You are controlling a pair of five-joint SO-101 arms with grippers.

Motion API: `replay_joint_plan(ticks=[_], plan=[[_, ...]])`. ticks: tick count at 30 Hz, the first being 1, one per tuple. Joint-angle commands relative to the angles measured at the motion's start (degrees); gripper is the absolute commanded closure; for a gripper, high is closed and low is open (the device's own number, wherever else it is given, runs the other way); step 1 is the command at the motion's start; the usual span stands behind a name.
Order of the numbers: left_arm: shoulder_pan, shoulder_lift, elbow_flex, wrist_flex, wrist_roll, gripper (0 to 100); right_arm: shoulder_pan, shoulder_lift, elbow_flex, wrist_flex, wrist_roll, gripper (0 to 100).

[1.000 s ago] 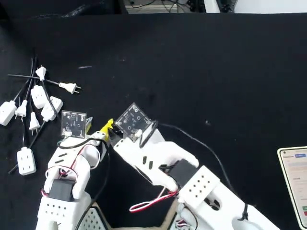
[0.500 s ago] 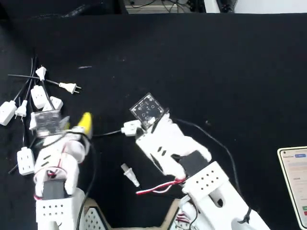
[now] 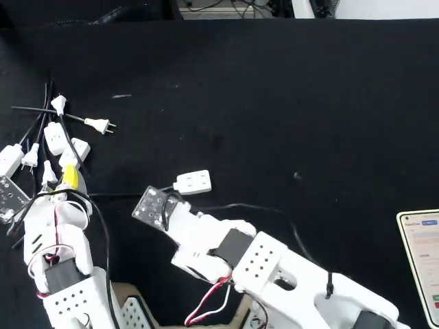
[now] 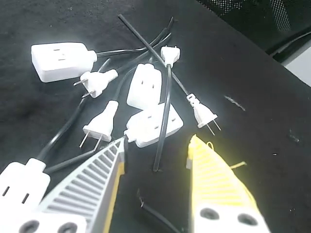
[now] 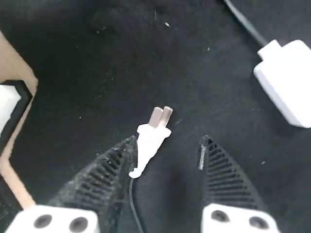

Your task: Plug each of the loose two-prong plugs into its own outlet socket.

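Observation:
A cluster of white two-prong plugs and outlet sockets on black cords lies at the table's left. My left gripper (image 4: 155,150) hangs open just short of one socket (image 4: 153,125), with a loose plug (image 4: 99,127) beside its grey finger. Its yellow finger (image 3: 70,177) sits at the cluster's near edge. Farther off lie another socket (image 4: 144,86) and a plug (image 4: 204,114). My right gripper (image 5: 167,143) is open around a small white plug (image 5: 151,136), which lies on the cloth close to one finger. A separate socket (image 3: 192,181) lies mid-table, past the right arm (image 3: 226,247).
Black cords (image 3: 41,113) fan out from the cluster toward the far left. A phone (image 3: 422,253) lies at the table's right edge. A brown cardboard base (image 5: 14,63) sits close to the right gripper. The cloth's far and right areas are bare.
The two grippers have parted from the middle. The left arm swung left to the cluster. The right gripper let go of the socket, pulled back toward the front and now straddles the plug.

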Motion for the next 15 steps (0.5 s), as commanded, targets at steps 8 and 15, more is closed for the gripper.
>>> replay_joint_plan(ticks=[8, 15], plan=[[-0.7, -0.6, -3.8, -1.0, 0.7, 78, -0.8, 11.0, 1.1, -5.6, -2.8, 79.7], [-0.7, -0.6, -3.8, -1.0, 0.7, 78, -0.7, 15.8, -0.6, -7.2, -5.6, 80.1]])
